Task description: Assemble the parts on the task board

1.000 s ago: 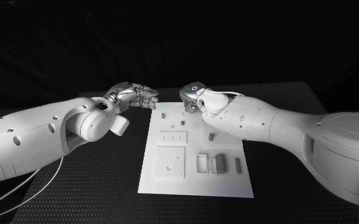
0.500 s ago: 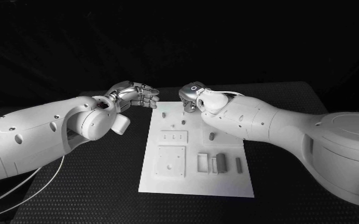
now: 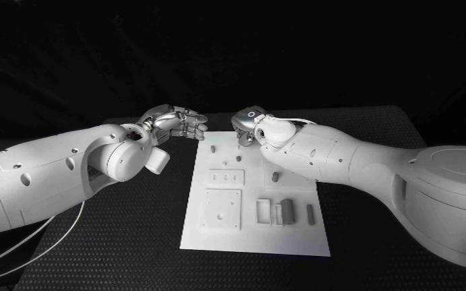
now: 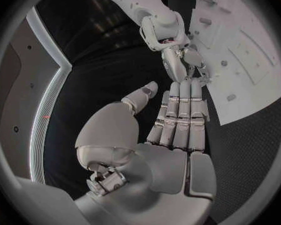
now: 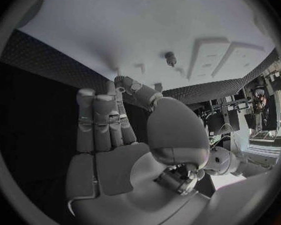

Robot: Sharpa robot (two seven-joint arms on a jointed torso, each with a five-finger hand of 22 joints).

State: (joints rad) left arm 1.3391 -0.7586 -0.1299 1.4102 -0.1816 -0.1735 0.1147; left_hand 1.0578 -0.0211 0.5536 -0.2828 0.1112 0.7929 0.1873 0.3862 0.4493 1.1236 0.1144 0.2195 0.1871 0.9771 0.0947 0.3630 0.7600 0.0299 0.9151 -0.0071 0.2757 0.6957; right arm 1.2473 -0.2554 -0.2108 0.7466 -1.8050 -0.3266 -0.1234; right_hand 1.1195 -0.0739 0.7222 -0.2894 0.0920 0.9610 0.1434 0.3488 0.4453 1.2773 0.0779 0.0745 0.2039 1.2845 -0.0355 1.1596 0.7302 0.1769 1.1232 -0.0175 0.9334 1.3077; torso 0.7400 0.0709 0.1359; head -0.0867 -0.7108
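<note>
A white task board (image 3: 254,200) lies flat in the middle of a black table (image 3: 116,250), its long side running away from the robot. Small grey parts (image 3: 287,211) rest on the board: a few upright pegs near the far end, and some longer blocks lying side by side toward the near right corner.

Both robot hands hover at the far end of the board. The left robot hand (image 3: 177,124) is just off the board's far left corner, over the bare table. In the left wrist view its fingers (image 4: 179,116) are stretched out straight and pressed together, thumb apart, and it holds nothing.

The right robot hand (image 3: 248,126) is above the far edge of the board, near the pegs. In the right wrist view its fingers (image 5: 102,120) also extend straight, with the board just beyond their tips, and it holds a small part.

The two robot hands are near each other but do not touch.
</note>
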